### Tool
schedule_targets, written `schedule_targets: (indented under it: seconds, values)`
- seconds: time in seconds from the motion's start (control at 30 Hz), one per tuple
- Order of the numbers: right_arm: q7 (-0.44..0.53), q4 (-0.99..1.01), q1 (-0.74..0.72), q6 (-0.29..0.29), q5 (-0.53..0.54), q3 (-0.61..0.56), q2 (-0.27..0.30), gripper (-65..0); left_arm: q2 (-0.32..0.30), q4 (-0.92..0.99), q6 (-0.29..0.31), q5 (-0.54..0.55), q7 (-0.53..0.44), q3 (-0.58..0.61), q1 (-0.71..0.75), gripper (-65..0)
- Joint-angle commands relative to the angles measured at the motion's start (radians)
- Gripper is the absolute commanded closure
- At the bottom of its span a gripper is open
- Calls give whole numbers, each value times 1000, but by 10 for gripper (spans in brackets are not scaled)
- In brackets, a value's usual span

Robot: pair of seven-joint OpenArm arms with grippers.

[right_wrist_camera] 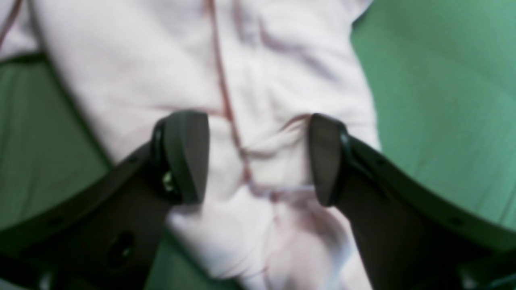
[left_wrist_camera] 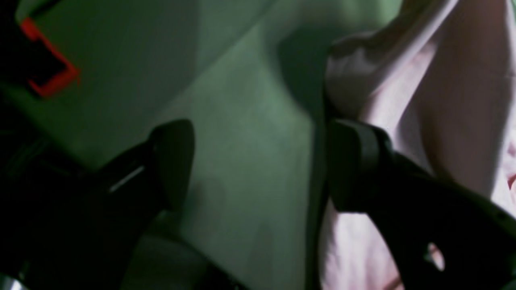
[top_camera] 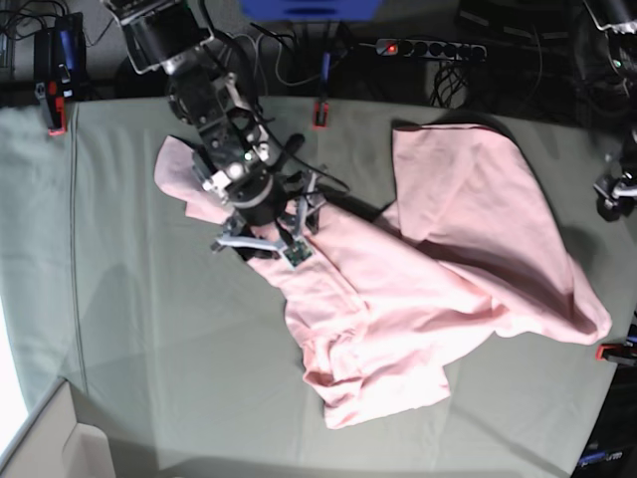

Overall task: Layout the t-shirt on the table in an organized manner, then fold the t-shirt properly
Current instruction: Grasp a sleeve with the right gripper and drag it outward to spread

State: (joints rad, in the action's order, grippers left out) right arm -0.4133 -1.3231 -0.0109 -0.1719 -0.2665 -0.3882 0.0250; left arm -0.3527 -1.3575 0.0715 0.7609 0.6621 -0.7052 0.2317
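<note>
While t-shirt (top_camera: 438, 269) lies crumpled on table (top_camera: 149, 319), no lettering legible.

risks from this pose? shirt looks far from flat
1. The right claw is open over a bunched ridge of the crumpled pale pink cotton t-shirt; closing here may pinch several layers.
2. The left claw is open at the shirt's edge, mostly over the grey-green cloth-covered table; it may grab cloth or miss.

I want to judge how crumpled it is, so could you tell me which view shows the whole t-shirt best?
The base view: the whole pink t-shirt lies rumpled across the table. The right wrist view shows only folds between its open claw; the left wrist view shows one dim edge.
</note>
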Motion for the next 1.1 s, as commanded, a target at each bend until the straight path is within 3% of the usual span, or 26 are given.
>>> schedule_targets:
  seconds: [0.0, 0.33, 0.5, 0.83, 1.07]
  values:
    - [24, -16, -14, 1, -3, 1, -3, -327, -24, -20, 6, 12, -17, 2, -7, -490]
    - [27, -11, -39, 1, -1, 81, -3, -166, 10, -21, 7, 12, -8, 5, -12, -489]
    - [29, -14, -41, 1, 0, 148, -1, -6, 11, -21, 7, 12, -8, 5, -15, -489]
    - [27, -16, -64, -7, 3, 285, 8, 0, 11, -21, 7, 19, -8, 5, -16, -489]
    - [29, -17, -85, -8, 5, 430, 72, 0, 11, -21, 7, 19, -8, 3, -16, -489]
